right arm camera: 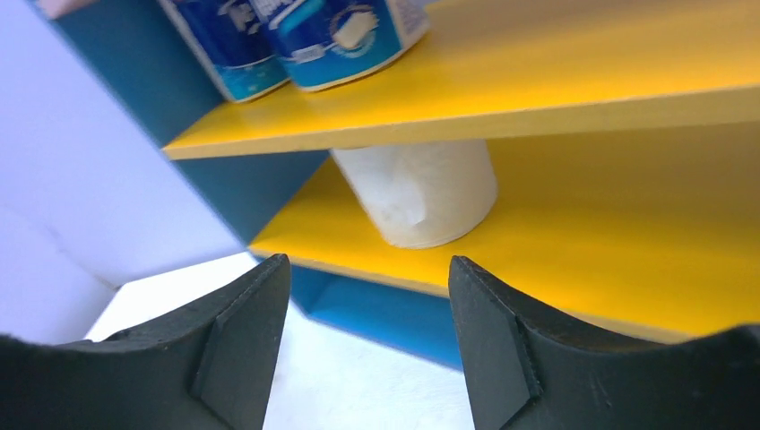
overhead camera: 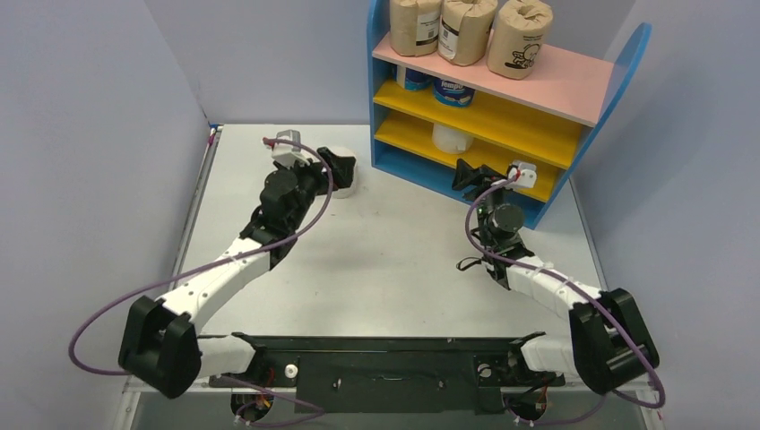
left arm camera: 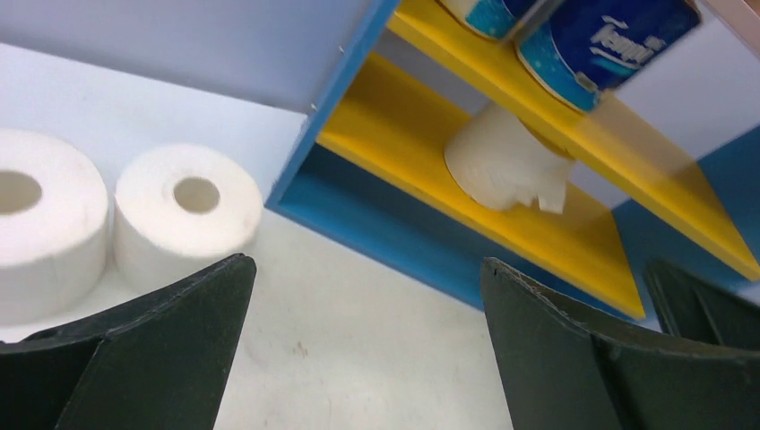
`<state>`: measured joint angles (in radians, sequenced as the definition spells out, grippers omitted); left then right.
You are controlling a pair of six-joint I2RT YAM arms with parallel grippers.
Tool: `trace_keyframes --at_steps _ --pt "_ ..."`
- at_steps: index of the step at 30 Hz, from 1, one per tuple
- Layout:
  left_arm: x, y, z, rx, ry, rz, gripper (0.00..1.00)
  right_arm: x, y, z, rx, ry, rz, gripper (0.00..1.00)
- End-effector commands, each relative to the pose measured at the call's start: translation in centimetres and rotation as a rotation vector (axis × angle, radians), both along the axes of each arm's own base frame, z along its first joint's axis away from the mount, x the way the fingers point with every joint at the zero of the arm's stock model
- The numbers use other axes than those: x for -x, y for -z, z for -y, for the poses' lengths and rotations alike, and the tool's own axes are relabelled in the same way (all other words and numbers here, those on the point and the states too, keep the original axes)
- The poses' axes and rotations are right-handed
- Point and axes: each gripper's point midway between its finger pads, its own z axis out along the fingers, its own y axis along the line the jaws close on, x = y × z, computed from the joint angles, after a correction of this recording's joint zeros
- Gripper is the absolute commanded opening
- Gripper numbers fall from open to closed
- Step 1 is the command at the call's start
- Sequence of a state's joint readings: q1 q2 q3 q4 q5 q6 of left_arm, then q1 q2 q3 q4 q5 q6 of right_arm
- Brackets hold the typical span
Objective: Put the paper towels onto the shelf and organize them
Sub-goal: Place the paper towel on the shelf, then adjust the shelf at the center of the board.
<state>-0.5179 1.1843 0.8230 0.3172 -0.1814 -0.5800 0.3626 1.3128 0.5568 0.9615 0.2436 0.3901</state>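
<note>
Pale worktop's [overhead camera: 385,260] far edge is bearing two plain white paper rolls [left arm camera: 184,215] (six are sitting on the blue-sided three-tier shelf [overhead camera: 381,81]); we are seeing left gripper [left arm camera: 363,264], right gripper [right arm camera: 367,260] spread, empty.

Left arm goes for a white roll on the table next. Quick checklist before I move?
1. Left gripper open, nothing between its fingers: ok.
2. White roll and second white roll standing upright on the table, cores up: ok.
3. Left gripper centred on a roll: not ok, both sit toward the left edge of the left wrist view.
4. Right gripper open, empty, apart from the shelf roll: ok.
5. Free space on the lower yellow board beside that roll: ok.
</note>
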Motion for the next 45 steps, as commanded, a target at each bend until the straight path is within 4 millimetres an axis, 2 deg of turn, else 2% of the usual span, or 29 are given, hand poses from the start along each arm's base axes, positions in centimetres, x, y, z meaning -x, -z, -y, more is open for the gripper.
trace_keyframes --at_steps 1,2,3,4,5,6,7,8,9,10,11,12,18,20,21,22,23,24,25,26,27,28,33,36,39,45 --pt "-5.8 -3.7 0.0 0.047 -0.021 0.147 0.96 3.1 0.4 -1.9 -0.05 -0.036 -0.058 0.61" --pt "-6.6 -5.7 0.3 0.075 -0.006 0.206 0.97 4.1 0.8 -2.5 -0.04 -0.049 -0.084 0.61" --pt "-7.8 -4.6 0.8 0.066 0.021 0.196 0.97 4.6 0.9 -2.7 -0.037 -0.057 -0.094 0.61" --pt "-8.4 -6.6 1.1 0.082 0.032 0.254 0.98 5.5 1.3 -2.9 -0.036 -0.07 -0.109 0.61" --pt "-9.5 -5.6 1.9 0.058 0.067 0.246 0.99 6.0 1.4 -3.1 -0.048 -0.081 -0.114 0.61" --pt "-10.7 -6.3 2.6 0.053 0.085 0.27 1.0 6.8 1.7 -3.2 -0.057 -0.098 -0.118 0.6" --pt "-11.0 -6.6 3.2 0.026 0.117 0.289 1.0 7.4 1.2 -3.0 -0.072 -0.103 -0.102 0.6" --pt "-12.0 -7.0 3.8 0.018 0.132 0.306 1.0 8.0 2.2 -3.1 -0.071 -0.114 -0.122 0.6" --pt "-12.6 -7.0 3.9 0.0 0.135 0.319 1.0 8.6 1.8 -3.1 -0.081 -0.123 -0.109 0.6" --pt "-13.5 -7.3 4.2 -0.007 0.143 0.336 1.0 9.1 2.7 -3.2 -0.074 -0.134 -0.128 0.6" --pt "-14.0 -7.5 4.3 -0.007 0.144 0.345 1.0 9.5 2.4 -3.0 -0.083 -0.137 -0.118 0.59" --pt "-14.9 -7.4 4.4 -0.009 0.147 0.351 1.0 9.9 3.3 -3.0 -0.073 -0.143 -0.141 0.59" --pt "-17.7 -7.8 4.6 -0.016 0.153 0.396 1.0 11.9 4.6 -2.4 -0.061 -0.16 -0.172 0.59" --pt "-18.7 -7.8 4.9 -0.026 0.154 0.404 0.96 12.4 5.2 -2.2 -0.067 -0.165 -0.183 0.58" --pt "-19.0 -8.4 5.0 -0.023 0.154 0.417 0.94 12.8 5.5 -2.1 -0.068 -0.171 -0.189 0.58" --pt "-19.6 -7.7 5.2 -0.021 0.156 0.406 0.93 13.0 5.6 -2.1 -0.073 -0.175 -0.193 0.58" --pt "-19.9 -8.6 5.5 -0.013 0.159 0.423 0.91 13.2 5.8 -2.0 -0.074 -0.176 -0.197 0.58" --pt "-20.5 -7.8 5.9 -0.007 0.167 0.409 0.9 13.4 6.0 -1.9 -0.08 -0.174 -0.2 0.58" --pt "-20.7 -8.6 6.2 0.0 0.171 0.424 0.88 13.6 6.2 -1.7 -0.081 -0.169 -0.202 0.57" --pt "-21.1 -7.8 6.6 0.0 0.176 0.414 0.87 13.7 6.2 -1.5 -0.083 -0.162 -0.203 0.57" --pt "-21.2 -8.6 7.1 0.002 0.181 0.428 0.85 13.9 6.3 -1.3 -0.082 -0.16 -0.205 0.57" --pt "-21.5 -8.1 7.4 -0.012 0.179 0.425 0.85 14.0 6.1 -1.1 -0.084 -0.154 -0.197 0.57" --pt "-22.3 -8.0 9.1 -0.075 0.164 0.431 0.78 14.4 6.2 -0.4 -0.073 -0.134 -0.203 0.57" --pt "-23.2 -7.3 9.2 -0.109 0.139 0.406 0.72 14.6 6.2 -0.1 -0.072 -0.127 -0.209 0.57" --pt "-23.9 -7.0 9.2 -0.108 0.118 0.397 0.62 14.8 6.4 0.1 -0.074 -0.121 -0.22 0.57" --pt "-23.6 -7.3 10.4 -0.126 0.137 0.416 0.49 14.9 6.8 0.7 -0.067 -0.092 -0.237 0.56"
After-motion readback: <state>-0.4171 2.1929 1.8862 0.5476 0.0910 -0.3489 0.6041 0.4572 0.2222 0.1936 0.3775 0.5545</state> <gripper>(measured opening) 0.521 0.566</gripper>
